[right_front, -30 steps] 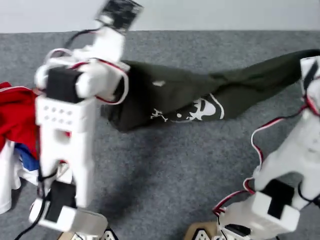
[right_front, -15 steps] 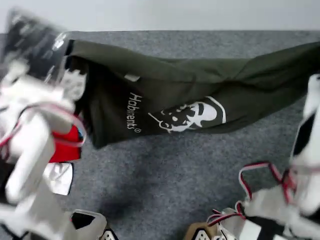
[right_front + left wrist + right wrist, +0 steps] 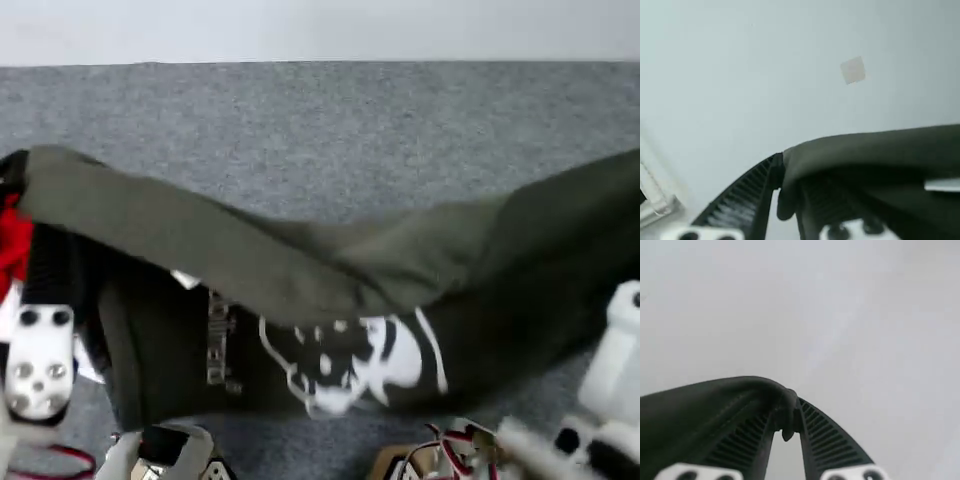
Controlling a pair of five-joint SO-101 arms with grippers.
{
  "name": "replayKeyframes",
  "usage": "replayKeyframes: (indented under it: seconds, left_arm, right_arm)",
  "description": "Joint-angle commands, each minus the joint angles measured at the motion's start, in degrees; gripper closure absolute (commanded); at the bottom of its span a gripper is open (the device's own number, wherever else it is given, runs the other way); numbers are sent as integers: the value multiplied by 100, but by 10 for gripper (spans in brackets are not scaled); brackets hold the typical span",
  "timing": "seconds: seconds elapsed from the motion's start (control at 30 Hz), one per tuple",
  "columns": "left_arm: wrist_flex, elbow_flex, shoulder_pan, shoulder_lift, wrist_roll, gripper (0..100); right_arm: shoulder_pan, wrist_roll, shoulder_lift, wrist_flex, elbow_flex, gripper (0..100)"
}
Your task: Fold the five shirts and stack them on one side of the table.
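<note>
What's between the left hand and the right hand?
The dark green shirt, stretched from the left hand to the right hand, as the high view shows.

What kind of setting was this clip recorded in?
Probably an indoor robot test bench: a table under a grey felt-like cover, a plain pale wall behind, and a white robot arm beside a held-up dark green shirt.

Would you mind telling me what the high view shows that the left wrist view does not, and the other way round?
High view: the grey table, the white print on the dark green shirt, and a red shirt at the left. Left wrist view: the left end effector shut on that shirt's edge, and a pale wall with a small square patch. Both: the dark green shirt, stretched out.
</note>
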Motion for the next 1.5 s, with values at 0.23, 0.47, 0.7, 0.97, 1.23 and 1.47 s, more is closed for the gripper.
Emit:
replayKeyframes:
  seconds: [0.23, 0.47, 0.7, 0.97, 1.23, 1.47]
  left_arm:
    - [607, 400, -26, 44, -448, 995]
    - [914, 3196, -26, 123, -466, 995]
    - [-571, 7073, -26, 141, -1371, 995]
    - [-3587, 9631, -176, 141, -1389, 967]
    - [-2840, 8892, -589, 141, -1108, 786]
    - [-3446, 8963, -580, 888, -1099, 786]
  right_arm:
    - [84, 589, 13, -13, 334, 988]
    - [-347, 589, 479, 963, 2268, 988]
    - [-1473, 554, 1024, 1490, 4888, 988]
    - [-1657, 554, 1859, -312, 7033, 988]
    - [-1640, 554, 2633, -1068, 7191, 988]
    - [-1648, 273, 2853, -1191, 7182, 988]
